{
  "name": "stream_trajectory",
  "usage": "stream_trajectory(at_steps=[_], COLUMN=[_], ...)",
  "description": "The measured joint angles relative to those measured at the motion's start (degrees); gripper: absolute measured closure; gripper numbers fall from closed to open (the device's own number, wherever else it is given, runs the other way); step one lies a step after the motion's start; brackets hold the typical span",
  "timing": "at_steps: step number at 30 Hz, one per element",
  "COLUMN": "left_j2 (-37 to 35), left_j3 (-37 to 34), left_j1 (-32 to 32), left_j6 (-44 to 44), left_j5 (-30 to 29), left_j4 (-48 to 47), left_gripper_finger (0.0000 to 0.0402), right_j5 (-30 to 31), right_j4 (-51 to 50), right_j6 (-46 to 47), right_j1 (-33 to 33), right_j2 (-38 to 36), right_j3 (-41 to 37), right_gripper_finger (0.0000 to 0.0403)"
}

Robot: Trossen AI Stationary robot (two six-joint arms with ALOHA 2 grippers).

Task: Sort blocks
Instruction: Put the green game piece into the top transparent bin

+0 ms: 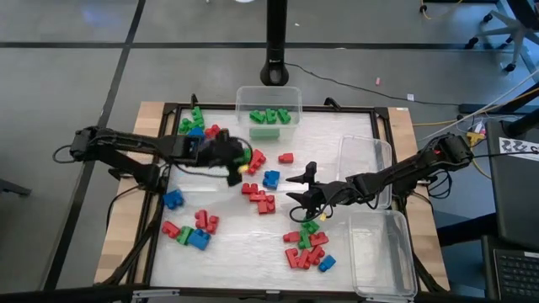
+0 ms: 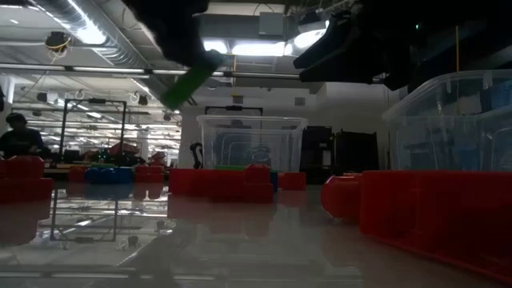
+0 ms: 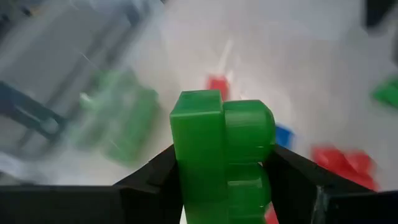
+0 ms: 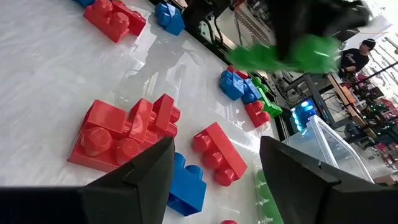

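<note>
A: Blocks lie scattered over the white table (image 1: pixel 337 143), the green ones to be sorted into the clear tub (image 1: pixel 269 119) at its far edge. That tub already holds a handful of green blocks (image 1: pixel 271 116). Just left of it sits a small cluster of green, blue and red blocks (image 1: pixel 195 126).

B: And the left gripper (image 1: pixel 238 162)?

A: It hangs in the air a little in front of the tub and to its left, fingers clamped on a green block (image 3: pixel 221 155). The left wrist view shows the block upright between the two dark fingers (image 3: pixel 149 180), its studs clear above them.

B: The right gripper (image 1: pixel 305 187)?

A: Farther from the tub, in front of it and to its right, jaws parted with nothing between them. Through its wrist view, a red block group (image 4: pixel 124 130), a single red brick (image 4: pixel 219 153) and a blue brick (image 4: pixel 186 183) rest on the table beyond the fingers.

B: Other blocks?

A: A red cluster with one blue brick (image 1: pixel 271 178) lies in front of the tub near mid-table. More red, green and blue bricks (image 1: pixel 192 230) sit at the near left. Another red-green heap (image 1: pixel 307 247) sits at the near right. Two more clear tubs (image 1: pixel 381 244) stand along the right edge.
</note>
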Motion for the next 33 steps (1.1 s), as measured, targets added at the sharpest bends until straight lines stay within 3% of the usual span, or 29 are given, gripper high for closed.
stream_trajectory(at_steps=[11,20,26,33], left_j2=[1.5,9.6,14.2,15.3], left_j3=[0.0,0.0,0.0,0.0], left_j1=[13.9,21.8,25.6,28.7], left_j6=[14.7,21.9,23.6,17.4], left_j5=[0.1,0.8,0.7,0.6], left_j4=[22.2,34.8,38.1,35.4], left_gripper_finger=[0.0229,0.0229,0.0226,0.0184], right_j5=[0.0,0.1,0.1,0.1], right_j4=[-0.1,-0.2,-0.2,-0.6], right_j6=[0.0,-0.1,-0.1,-0.1], right_j1=[0.0,0.0,0.0,0.0], right_j2=[0.0,0.0,0.0,0.0], right_j3=[0.0,0.0,0.0,0.0], right_gripper_finger=[0.0169,0.0169,0.0169,0.0169])
